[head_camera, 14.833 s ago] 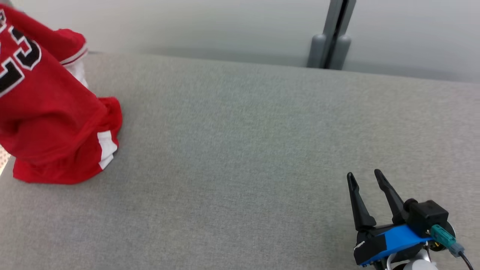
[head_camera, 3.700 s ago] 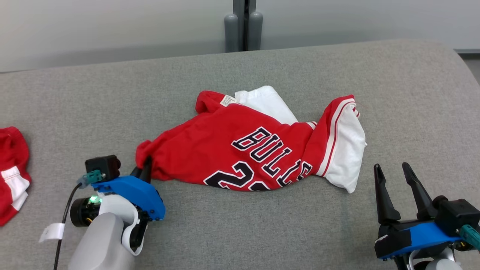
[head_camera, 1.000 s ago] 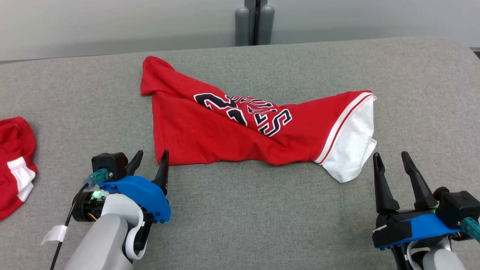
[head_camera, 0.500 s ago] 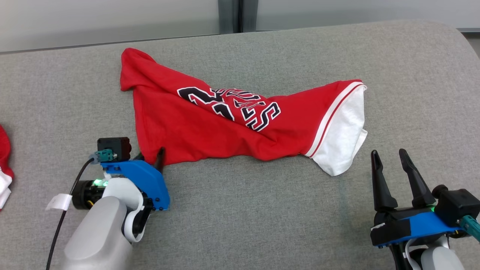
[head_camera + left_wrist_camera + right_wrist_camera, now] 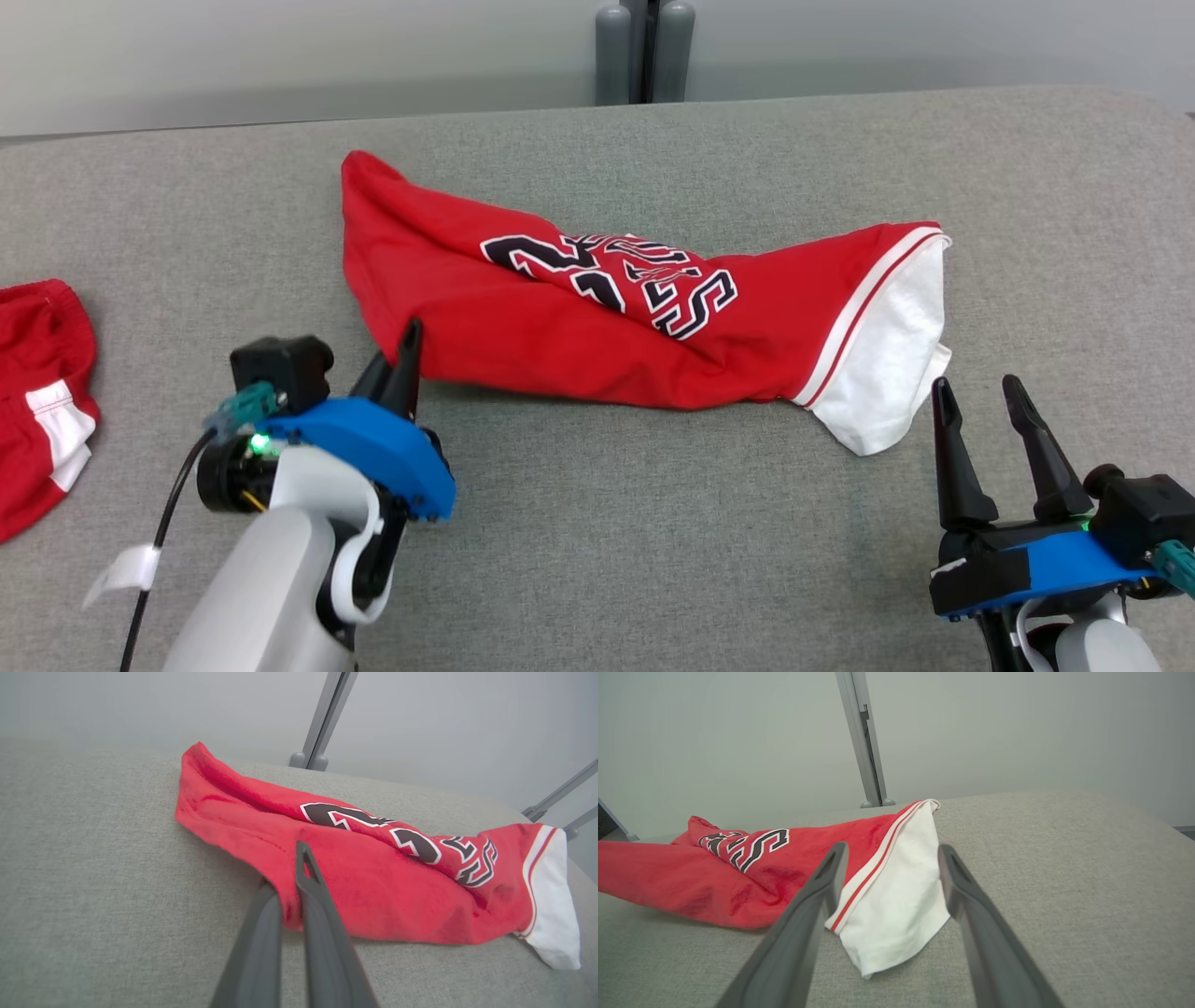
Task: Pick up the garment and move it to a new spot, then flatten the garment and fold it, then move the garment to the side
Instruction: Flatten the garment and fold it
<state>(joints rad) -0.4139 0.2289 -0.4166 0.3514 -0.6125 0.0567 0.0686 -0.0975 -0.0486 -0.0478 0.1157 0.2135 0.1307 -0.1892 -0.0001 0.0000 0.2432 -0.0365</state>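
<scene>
Near left corner of the garment [image 5: 597, 322] nipped between the pressed-together fingers of the left gripper [image 5: 400, 364].
Soft red knit, rumpled into a long slanting ridge across the middle of the grey woven cushion [image 5: 653, 541], black white-edged lettering creased along the crest, a white panel behind red-and-white striping at the right end. Just beside that white end yet apart from it, the right gripper [image 5: 976, 392], long dark tapered fingers spread wide. Well off at the left edge, a second red cloth [image 5: 37, 355] with a white patch. Beyond the far edge, two rounded grey posts [image 5: 644, 47] against a pale, smooth wall [image 5: 280, 56].
</scene>
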